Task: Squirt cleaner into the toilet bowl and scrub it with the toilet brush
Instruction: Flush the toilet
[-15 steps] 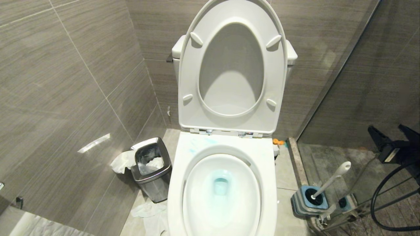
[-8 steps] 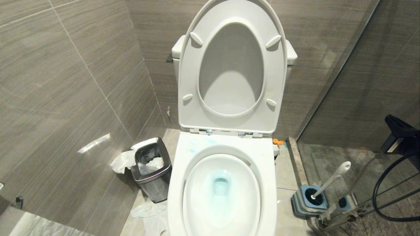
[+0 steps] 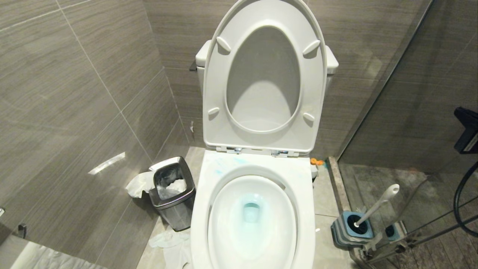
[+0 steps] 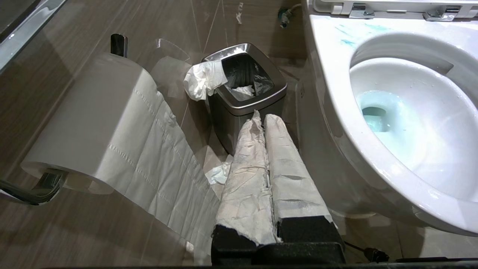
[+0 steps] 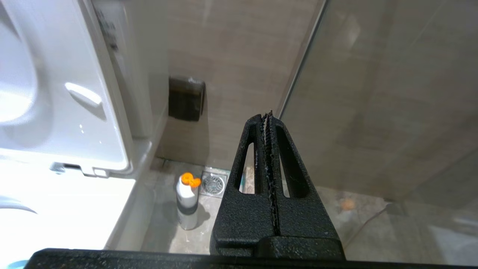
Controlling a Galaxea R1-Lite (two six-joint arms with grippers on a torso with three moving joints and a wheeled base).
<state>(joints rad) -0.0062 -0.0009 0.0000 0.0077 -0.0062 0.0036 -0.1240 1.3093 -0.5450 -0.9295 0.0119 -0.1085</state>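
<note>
Both our grippers are pressed together, empty: right gripper (image 5: 269, 123) has pulled back from the toilet brush (image 3: 376, 205), cleaner (image 3: 251, 213) already in.

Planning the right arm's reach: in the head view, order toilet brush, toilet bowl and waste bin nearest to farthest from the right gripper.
1. toilet brush, on the right, below the right gripper
2. toilet bowl, centre
3. waste bin, left

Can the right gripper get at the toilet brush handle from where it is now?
Probably yes: the toilet brush stands in its holder, handle leaning free, nothing over it. The right gripper is shut and would need to open.
</note>
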